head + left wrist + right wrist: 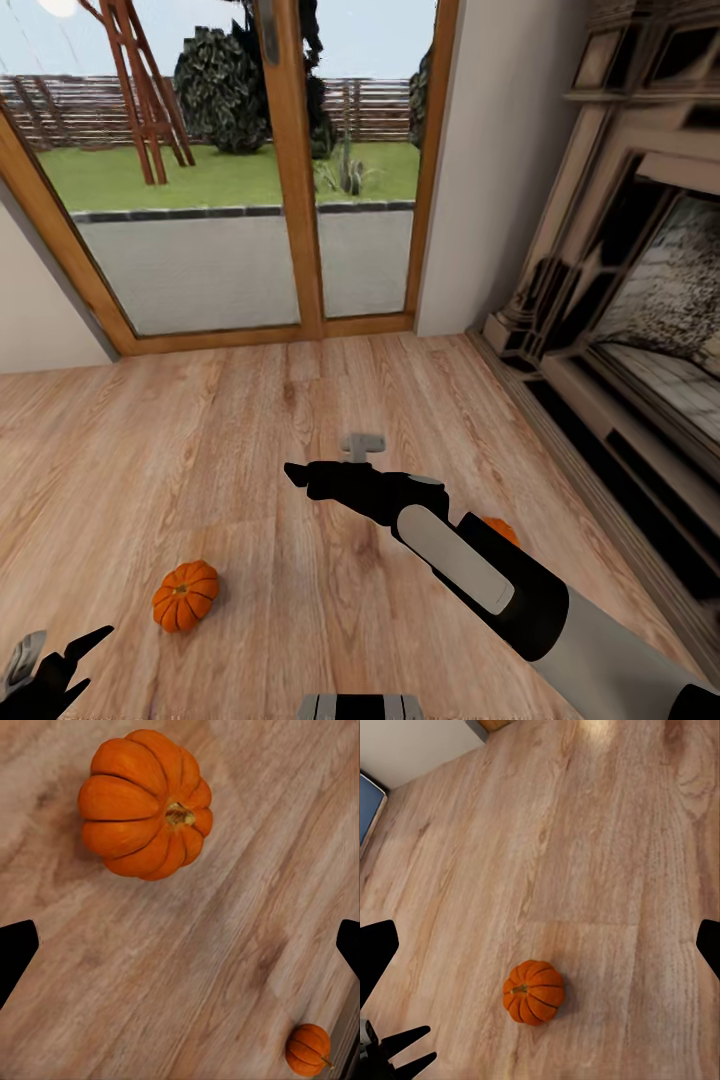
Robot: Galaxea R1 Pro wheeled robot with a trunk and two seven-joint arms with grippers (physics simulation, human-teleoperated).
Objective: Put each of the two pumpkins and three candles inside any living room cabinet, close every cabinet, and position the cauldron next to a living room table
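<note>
You are facing the glass door with two pumpkins lying on the wood floor. The near pumpkin is sitting ahead of your left gripper, which is hovering low at your side with its fingers spread and nothing between them; the left wrist view is showing that pumpkin ahead of the fingertips, apart from them. The second pumpkin is lying mostly hidden behind your right forearm, toward the fireplace. Your right gripper is reaching out over bare floor, holding nothing; its fingertips, seen at the edges of the right wrist view, are standing wide apart. That camera is looking across at the near pumpkin. Judging from this layout, the left gripper is positioned for the first pickup.
</note>
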